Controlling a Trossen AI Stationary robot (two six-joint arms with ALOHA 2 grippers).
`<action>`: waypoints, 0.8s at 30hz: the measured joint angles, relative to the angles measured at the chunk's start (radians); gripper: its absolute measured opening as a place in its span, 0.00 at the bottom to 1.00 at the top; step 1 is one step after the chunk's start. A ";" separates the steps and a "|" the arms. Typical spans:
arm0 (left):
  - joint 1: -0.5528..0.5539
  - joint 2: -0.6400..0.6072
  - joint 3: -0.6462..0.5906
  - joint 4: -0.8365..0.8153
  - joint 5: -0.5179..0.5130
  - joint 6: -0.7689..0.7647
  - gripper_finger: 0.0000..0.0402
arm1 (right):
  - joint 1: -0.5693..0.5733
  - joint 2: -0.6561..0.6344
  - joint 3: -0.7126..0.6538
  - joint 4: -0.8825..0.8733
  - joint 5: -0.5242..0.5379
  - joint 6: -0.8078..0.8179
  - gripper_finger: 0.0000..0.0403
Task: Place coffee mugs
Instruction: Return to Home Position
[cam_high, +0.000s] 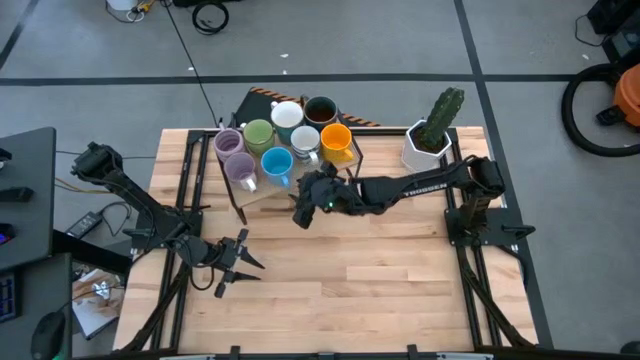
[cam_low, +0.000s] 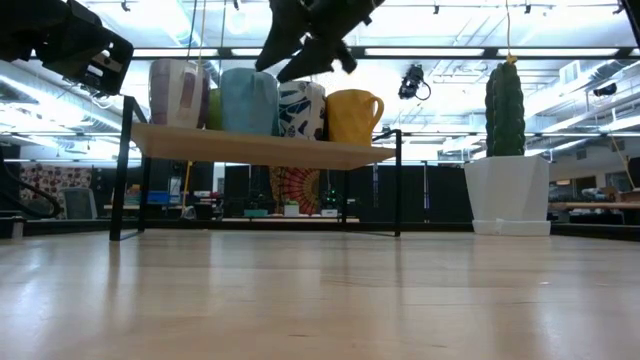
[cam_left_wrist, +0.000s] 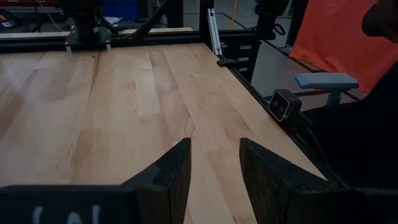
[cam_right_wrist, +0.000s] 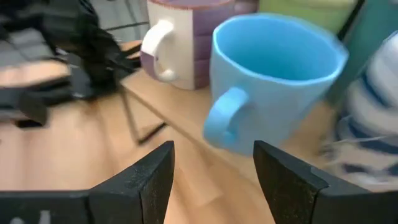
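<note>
A low shelf (cam_high: 262, 193), made of a light wooden board on a dark metal frame, stands on the light wooden table (cam_high: 380, 270). All eight small ceramic mugs stand upright on this shelf.

Along the front edge of the shelf stand four of them:
- a purple striped mug with a white handle (cam_high: 240, 166)
- a light blue glossy mug (cam_high: 277, 162)
- a white mug with a blue pattern (cam_high: 305, 146)
- an orange-yellow mug (cam_high: 336, 139)

Behind them, toward the back edge of the shelf, are a second purple mug (cam_high: 228, 140), a green mug (cam_high: 258, 133), a teal mug with a white inside (cam_high: 287, 115) and a dark brown mug (cam_high: 320, 110).

The right gripper (cam_high: 302, 212) hovers just in front of the shelf, near the light blue glossy mug but not touching it. In the low view it is higher than the rims of the mugs. Its two dark fingers are spread apart and nothing is between them. The handle of the light blue glossy mug points out from the shelf toward this gripper.

The left gripper (cam_high: 238, 268) is well apart from the shelf, over bare table in front of the left end of the shelf. Its fingers are also spread apart and hold nothing.

A white faceted pot with a green cactus (cam_high: 430, 140) stands on the table beside the right end of the shelf, not touching it.
</note>
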 joint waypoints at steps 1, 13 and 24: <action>0.000 0.000 0.000 0.000 0.000 0.000 0.35 | 0.015 0.000 0.000 -0.001 0.050 -0.040 0.56; -0.001 0.000 0.000 0.006 0.000 0.005 0.35 | 0.093 0.010 0.000 0.045 0.213 -0.372 0.56; -0.065 0.000 0.000 0.145 -0.013 0.234 0.35 | 0.222 -0.187 -0.015 -0.361 0.271 -0.154 0.52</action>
